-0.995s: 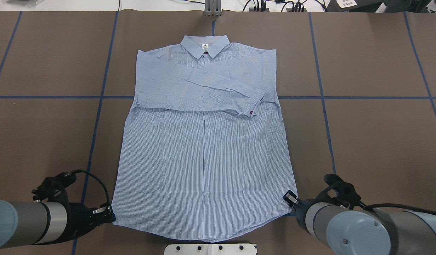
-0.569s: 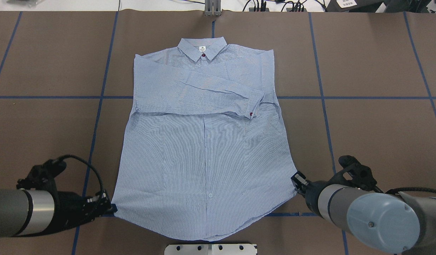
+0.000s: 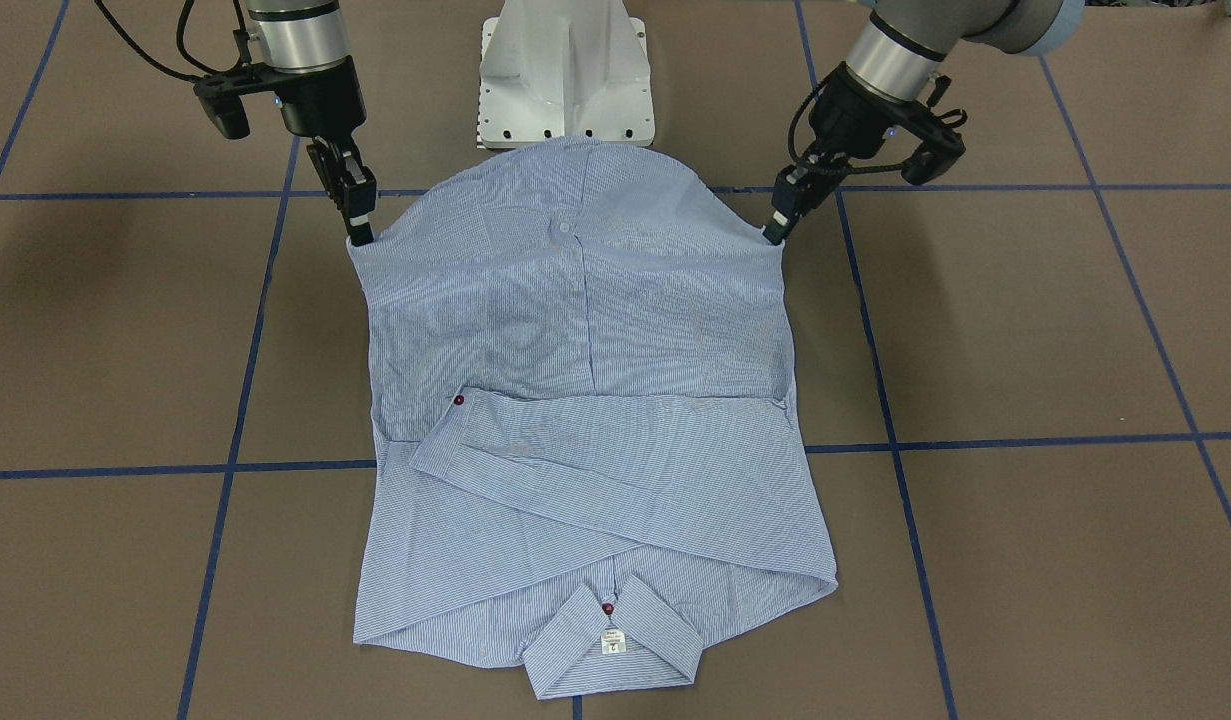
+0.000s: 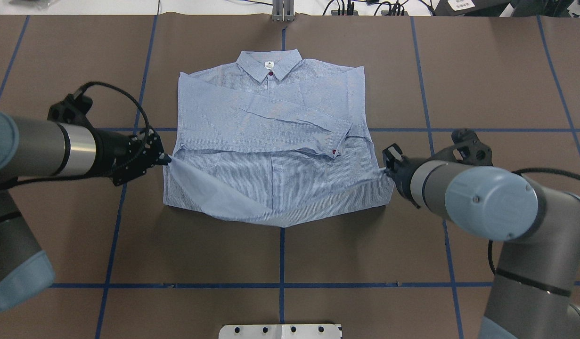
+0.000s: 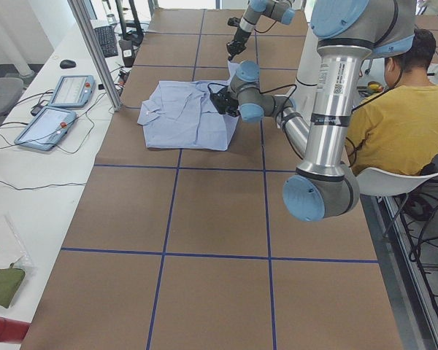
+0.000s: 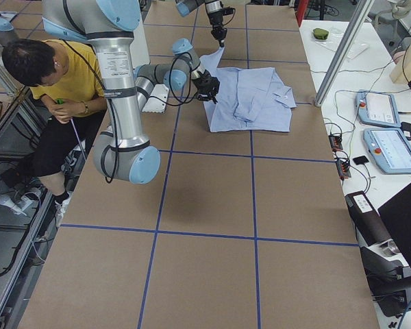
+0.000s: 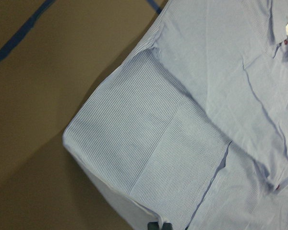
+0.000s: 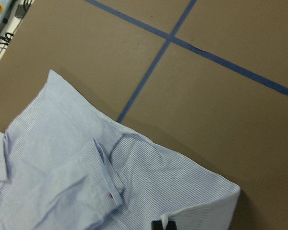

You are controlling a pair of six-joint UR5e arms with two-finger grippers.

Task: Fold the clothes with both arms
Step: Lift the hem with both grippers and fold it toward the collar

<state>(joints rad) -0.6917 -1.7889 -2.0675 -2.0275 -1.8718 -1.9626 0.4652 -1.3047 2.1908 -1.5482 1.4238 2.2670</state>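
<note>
Hem-fold step: left gripper (image 4: 165, 160) and right gripper (image 4: 385, 170) each clamp a hem corner of the striped shirt (image 4: 271, 108), raised. Next: carry both corners evenly to the collar (image 4: 269, 64).

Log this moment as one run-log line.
stage: bottom-up fold | left gripper: shut on shirt hem corner | right gripper: shut on opposite hem corner | hem: raised over lower front
</note>
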